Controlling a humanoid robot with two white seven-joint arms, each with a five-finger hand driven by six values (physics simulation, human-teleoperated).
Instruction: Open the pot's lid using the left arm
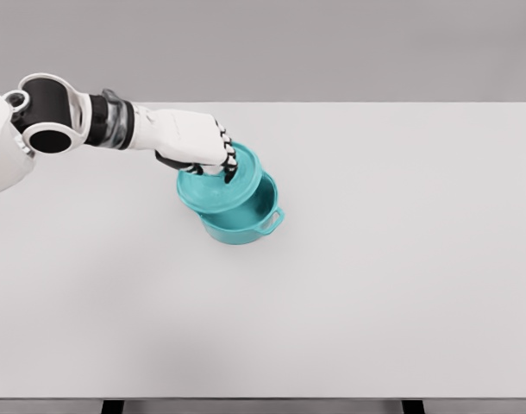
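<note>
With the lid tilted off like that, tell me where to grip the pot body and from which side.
Judging from this view, take the teal pot by its loop handle on the lower right of the rim, coming in from the right. The lid is tilted over the upper-left part of the opening with the left hand on it, so that side is blocked and only the right rim is exposed.

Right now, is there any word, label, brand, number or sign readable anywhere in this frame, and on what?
None: no text shows on the teal lid, the pot, the left robot hand or the white table.
</note>
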